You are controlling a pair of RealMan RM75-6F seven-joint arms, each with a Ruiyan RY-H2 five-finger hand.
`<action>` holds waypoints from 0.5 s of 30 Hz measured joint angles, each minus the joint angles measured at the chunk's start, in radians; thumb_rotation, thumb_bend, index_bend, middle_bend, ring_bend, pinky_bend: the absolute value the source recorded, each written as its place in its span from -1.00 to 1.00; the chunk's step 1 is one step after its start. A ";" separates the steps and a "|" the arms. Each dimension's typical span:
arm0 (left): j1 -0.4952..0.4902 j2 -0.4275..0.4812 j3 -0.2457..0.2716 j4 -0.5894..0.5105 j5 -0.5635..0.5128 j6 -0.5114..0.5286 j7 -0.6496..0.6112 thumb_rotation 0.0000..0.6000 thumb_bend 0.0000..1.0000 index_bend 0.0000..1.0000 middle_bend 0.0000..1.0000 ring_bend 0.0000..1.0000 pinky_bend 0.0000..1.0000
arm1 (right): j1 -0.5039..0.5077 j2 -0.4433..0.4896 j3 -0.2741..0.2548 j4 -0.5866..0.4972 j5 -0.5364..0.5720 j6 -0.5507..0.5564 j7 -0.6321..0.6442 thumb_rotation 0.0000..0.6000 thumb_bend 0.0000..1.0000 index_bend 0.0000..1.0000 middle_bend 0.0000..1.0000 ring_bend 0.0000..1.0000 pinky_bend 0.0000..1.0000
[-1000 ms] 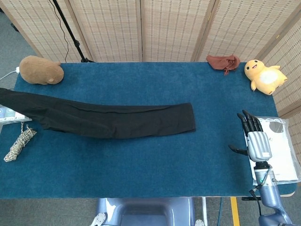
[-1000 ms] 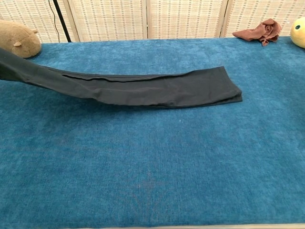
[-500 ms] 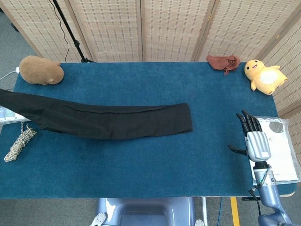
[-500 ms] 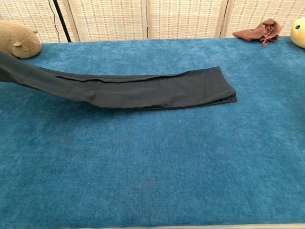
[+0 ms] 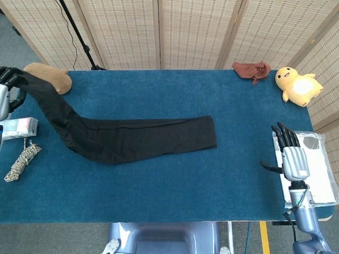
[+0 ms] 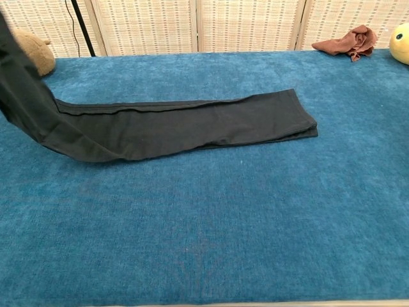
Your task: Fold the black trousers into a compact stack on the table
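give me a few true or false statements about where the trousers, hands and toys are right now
1. The left robot hand holds one end of the black trousers raised. True.
2. The right robot hand grips the trousers' other end. False: it holds nothing.
3. The yellow duck plush sits at the table's far right corner. True.
4. The rust-brown cloth lies on the trousers. False: it lies at the far edge, beside the duck.

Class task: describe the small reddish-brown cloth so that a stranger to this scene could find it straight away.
Start at the blue table and go to its far right corner, beside the screen. The crumpled reddish-brown cloth lies there, just left of the yellow chick toy. Unlike the toy, it is flat, rumpled fabric.
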 measured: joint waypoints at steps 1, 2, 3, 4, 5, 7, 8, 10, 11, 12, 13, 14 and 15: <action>-0.024 -0.001 0.003 -0.006 0.007 0.012 0.010 1.00 0.03 0.33 -0.16 -0.28 -0.14 | 0.000 0.002 0.001 0.000 0.001 0.000 0.004 1.00 -1.00 -0.99 -1.00 -1.00 -0.87; -0.042 -0.001 0.005 -0.010 0.013 0.019 0.019 1.00 0.03 0.33 -0.16 -0.28 -0.14 | 0.000 0.003 0.002 -0.001 0.001 0.000 0.006 1.00 -1.00 -0.99 -1.00 -1.00 -0.87; -0.058 -0.002 0.008 -0.015 0.019 0.025 0.027 1.00 0.03 0.33 -0.16 -0.28 -0.14 | -0.001 0.004 0.002 -0.001 0.001 0.000 0.008 1.00 -1.00 -0.99 -1.00 -1.00 -0.87; -0.080 -0.003 0.012 -0.020 0.027 0.032 0.040 1.00 0.03 0.33 -0.16 -0.28 -0.13 | -0.001 0.005 0.003 -0.002 0.001 0.001 0.011 1.00 -1.00 -0.99 -1.00 -1.00 -0.87; -0.096 -0.005 0.014 -0.025 0.033 0.036 0.049 1.00 0.03 0.33 -0.16 -0.28 -0.13 | -0.001 0.006 0.003 -0.003 0.001 0.002 0.013 1.00 -1.00 -0.99 -1.00 -1.00 -0.87; -0.137 -0.010 0.022 -0.036 0.048 0.043 0.071 1.00 0.03 0.33 -0.16 -0.28 -0.14 | -0.003 0.010 0.004 -0.007 -0.001 0.007 0.019 1.00 -1.00 -0.99 -1.00 -1.00 -0.87; -0.157 -0.014 0.025 -0.043 0.054 0.044 0.084 1.00 0.03 0.33 -0.16 -0.28 -0.14 | -0.004 0.013 0.005 -0.010 -0.002 0.010 0.024 1.00 -1.00 -0.99 -1.00 -1.00 -0.87; -0.208 -0.025 0.032 -0.060 0.069 0.045 0.118 1.00 0.02 0.33 -0.16 -0.27 -0.13 | -0.006 0.018 0.005 -0.015 -0.004 0.013 0.031 1.00 -1.00 -0.99 -1.00 -1.00 -0.87; -0.230 -0.030 0.035 -0.068 0.076 0.044 0.135 1.00 0.03 0.33 -0.16 -0.27 -0.13 | -0.007 0.020 0.005 -0.016 -0.004 0.014 0.033 1.00 -1.00 -0.99 -1.00 -1.00 -0.87; -0.250 -0.036 0.038 -0.075 0.083 0.042 0.153 1.00 0.02 0.33 -0.16 -0.26 -0.12 | -0.007 0.022 0.006 -0.018 -0.004 0.015 0.036 1.00 -1.00 -0.99 -1.00 -1.00 -0.87; -0.276 -0.043 0.041 -0.084 0.091 0.040 0.176 1.00 0.03 0.33 -0.16 -0.26 -0.11 | -0.008 0.023 0.006 -0.019 -0.004 0.016 0.038 1.00 -1.00 -0.99 -1.00 -1.00 -0.87; -0.293 -0.050 0.042 -0.091 0.095 0.038 0.191 1.00 0.03 0.33 -0.16 -0.26 -0.11 | -0.008 0.025 0.007 -0.019 -0.004 0.016 0.041 1.00 -1.00 -0.99 -1.00 -1.00 -0.87; -0.309 -0.056 0.043 -0.097 0.099 0.036 0.204 1.00 0.03 0.33 -0.16 -0.26 -0.11 | -0.009 0.026 0.008 -0.020 -0.003 0.016 0.043 1.00 -1.00 -0.99 -1.00 -1.00 -0.87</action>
